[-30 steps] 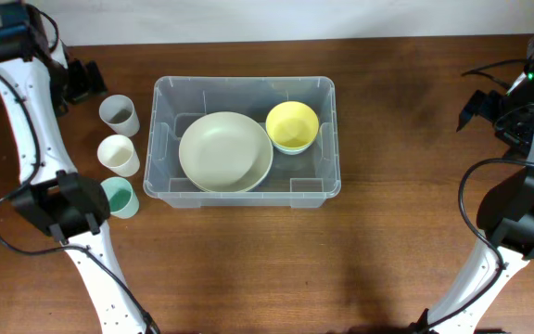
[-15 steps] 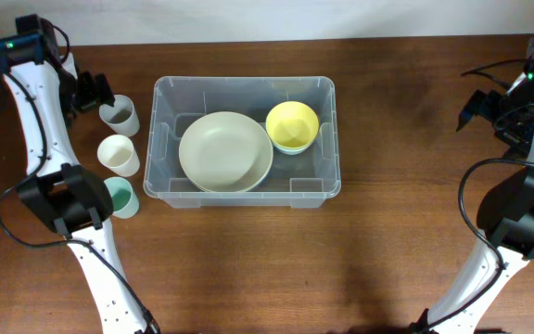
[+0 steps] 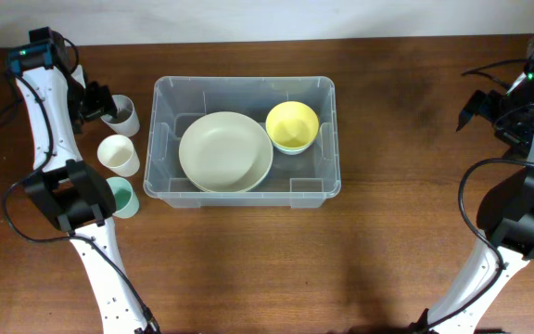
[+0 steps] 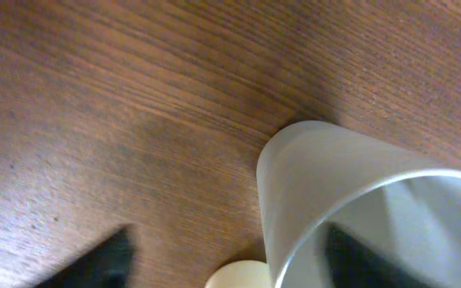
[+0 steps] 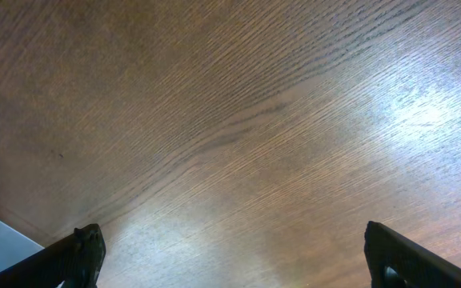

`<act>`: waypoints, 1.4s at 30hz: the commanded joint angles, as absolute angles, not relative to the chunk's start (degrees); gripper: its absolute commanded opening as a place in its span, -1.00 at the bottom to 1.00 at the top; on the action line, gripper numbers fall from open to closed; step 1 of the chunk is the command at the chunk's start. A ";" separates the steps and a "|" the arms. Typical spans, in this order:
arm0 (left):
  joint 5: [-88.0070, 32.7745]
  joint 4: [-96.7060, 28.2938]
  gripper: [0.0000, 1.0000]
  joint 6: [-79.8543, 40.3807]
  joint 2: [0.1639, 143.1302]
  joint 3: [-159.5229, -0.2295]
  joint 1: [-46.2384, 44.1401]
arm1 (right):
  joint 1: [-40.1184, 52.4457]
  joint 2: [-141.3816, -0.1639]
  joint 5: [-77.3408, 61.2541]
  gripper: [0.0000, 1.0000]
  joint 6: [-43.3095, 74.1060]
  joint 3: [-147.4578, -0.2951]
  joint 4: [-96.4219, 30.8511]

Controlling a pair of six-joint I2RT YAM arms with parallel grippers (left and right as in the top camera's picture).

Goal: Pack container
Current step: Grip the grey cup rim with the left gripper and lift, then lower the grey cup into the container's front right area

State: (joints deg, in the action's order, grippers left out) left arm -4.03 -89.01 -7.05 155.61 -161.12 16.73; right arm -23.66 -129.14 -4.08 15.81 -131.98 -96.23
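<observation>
Left gripper [image 3: 97,102] now at grey cup [image 3: 123,117], jaws narrowing astride rim, not yet clamped; you're starting pickup for container [image 3: 245,82].

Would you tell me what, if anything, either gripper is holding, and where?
Nothing yet: the left gripper straddles the grey cup's wall, not clamped; the right gripper is open, empty.

Dark brown tabletop [image 3: 406,232] with fine straight wood grain, and a paler glossy sheen in the right wrist view. Clear, colourless container [image 3: 334,139], no pattern. Large bowl [image 3: 225,151] in plain pale cream-green. Small bowl [image 3: 292,123] in bright yellow, with a pale green rim beneath. Light grey cup [image 3: 121,115], cream cup [image 3: 119,154], mint green cup [image 3: 123,198], all plain. White left arm [image 3: 46,121] and right arm [image 3: 476,274], with black joints and black cables.
</observation>
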 commanded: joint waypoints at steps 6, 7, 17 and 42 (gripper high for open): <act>-3.14 -86.83 -0.98 -6.37 156.33 -161.36 17.21 | -24.03 -126.89 -3.84 0.98 15.46 -131.79 -96.23; -3.18 -86.04 -0.99 -6.37 156.31 -161.51 17.58 | -24.03 -126.89 -3.81 0.98 15.46 -131.79 -96.23; -10.61 -87.26 -0.99 -7.49 154.82 -180.13 23.07 | -24.03 -126.89 -3.81 0.98 15.46 -131.79 -96.23; -15.59 -96.71 -0.99 7.35 133.14 -165.66 -21.91 | -24.03 -126.89 -3.81 0.98 15.46 -131.79 -96.23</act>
State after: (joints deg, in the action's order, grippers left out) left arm -19.86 -96.51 6.44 132.77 -170.60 -17.34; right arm -23.66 -129.14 -4.08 15.81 -131.98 -96.23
